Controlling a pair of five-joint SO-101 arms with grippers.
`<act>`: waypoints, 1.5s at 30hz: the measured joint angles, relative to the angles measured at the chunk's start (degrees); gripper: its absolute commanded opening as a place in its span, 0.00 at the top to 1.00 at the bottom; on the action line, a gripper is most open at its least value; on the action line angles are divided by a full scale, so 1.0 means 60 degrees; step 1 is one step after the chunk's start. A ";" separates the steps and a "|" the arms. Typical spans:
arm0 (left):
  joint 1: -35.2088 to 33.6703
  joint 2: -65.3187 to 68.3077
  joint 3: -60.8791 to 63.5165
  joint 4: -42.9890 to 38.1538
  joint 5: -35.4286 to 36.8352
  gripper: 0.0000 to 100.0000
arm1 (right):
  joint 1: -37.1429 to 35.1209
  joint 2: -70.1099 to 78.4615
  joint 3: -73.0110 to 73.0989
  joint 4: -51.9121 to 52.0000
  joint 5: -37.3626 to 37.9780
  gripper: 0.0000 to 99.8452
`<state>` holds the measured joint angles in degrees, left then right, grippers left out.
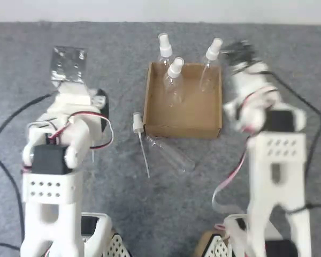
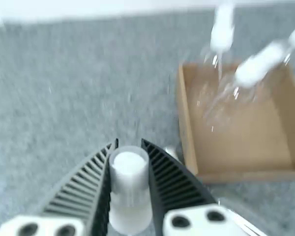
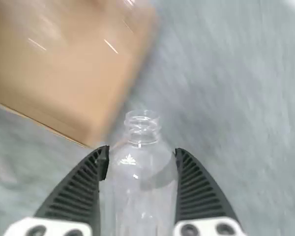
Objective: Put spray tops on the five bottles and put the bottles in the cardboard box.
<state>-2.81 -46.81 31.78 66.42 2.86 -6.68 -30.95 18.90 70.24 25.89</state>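
Note:
My left gripper (image 2: 129, 145) is shut on a white spray top (image 2: 129, 172), held left of the cardboard box (image 2: 187, 128). My right gripper (image 3: 141, 150) is shut on a clear bottle (image 3: 142, 147) whose open neck has no top; it is held beside the box's (image 3: 64, 73) right corner. In the high view the box (image 1: 182, 130) holds three capped bottles (image 1: 175, 77), leaning toward its far side. A loose spray top (image 1: 137, 122) with a long tube lies just left of the box. A bare bottle (image 1: 168, 153) lies on its side in front of the box.
Grey carpet-like cloth (image 1: 123, 53) covers the table. The left arm (image 1: 69, 115) stands left of the box, the right arm (image 1: 257, 107) right of it. Cables trail beside both arm bases at the near edge.

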 measured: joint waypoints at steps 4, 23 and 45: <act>-0.0234 0.0000 -0.1451 0.0249 0.0703 0.99 | -0.2608 -0.1114 0.0615 -0.0366 -0.1187 0.99; -0.0322 -0.0264 -0.3414 -0.1084 0.4821 0.99 | -0.6403 -0.3619 0.6256 -0.5802 -0.2462 0.99; 0.0908 -0.0249 -0.1348 -0.1055 0.5011 0.99 | -0.6432 -0.4278 0.6520 -0.5802 -0.2725 0.99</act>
<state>2.64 -48.31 23.69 60.09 32.92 -45.27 -56.62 58.02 35.43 9.54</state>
